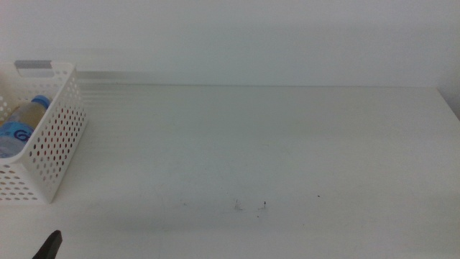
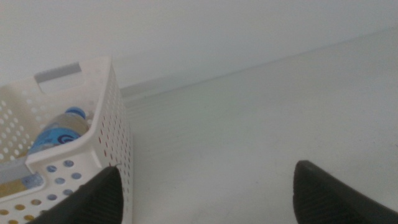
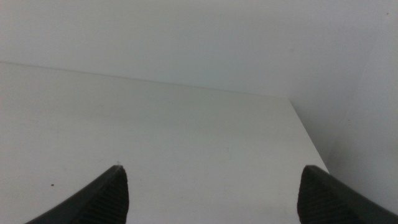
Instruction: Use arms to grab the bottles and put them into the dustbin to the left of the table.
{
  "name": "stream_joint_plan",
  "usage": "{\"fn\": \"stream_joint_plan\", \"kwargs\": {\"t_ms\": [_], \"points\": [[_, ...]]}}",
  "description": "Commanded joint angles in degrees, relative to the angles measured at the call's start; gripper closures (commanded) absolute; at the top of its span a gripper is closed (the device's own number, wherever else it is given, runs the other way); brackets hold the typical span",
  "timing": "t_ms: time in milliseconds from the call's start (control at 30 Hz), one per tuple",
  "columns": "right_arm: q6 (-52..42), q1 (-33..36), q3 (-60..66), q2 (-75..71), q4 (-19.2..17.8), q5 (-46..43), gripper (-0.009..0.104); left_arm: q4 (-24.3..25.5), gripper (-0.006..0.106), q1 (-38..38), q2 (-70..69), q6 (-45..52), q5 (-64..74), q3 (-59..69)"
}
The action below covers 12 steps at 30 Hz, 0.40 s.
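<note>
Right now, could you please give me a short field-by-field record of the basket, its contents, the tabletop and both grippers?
dustbin: white perforated basket at the table's left end, handle slot near its rim
contents: clear water bottle with blue cap and label lying inside; something yellowish shows through the holes in the left wrist view, unclear
table: white top with a few dark specks, no bottle seen on it
left gripper: open, holding nothing, beside the basket
right gripper: open, holding nothing, over the table's right part
</note>
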Motion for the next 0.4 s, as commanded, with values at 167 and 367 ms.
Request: {"fn": "stream_joint_plan", "kwargs": {"t_ms": [167, 367], "points": [[-0.2, -0.5, 0.2, -0.2, -0.6, 0.4, 0.011, -0.1, 0.007, -0.1, -0.3, 0.0, -3.3, 1.0], [-0.2, -0.5, 0.2, -0.2, -0.6, 0.4, 0.011, -0.1, 0.007, -0.1, -0.3, 0.0, -3.4, 1.0]]}}
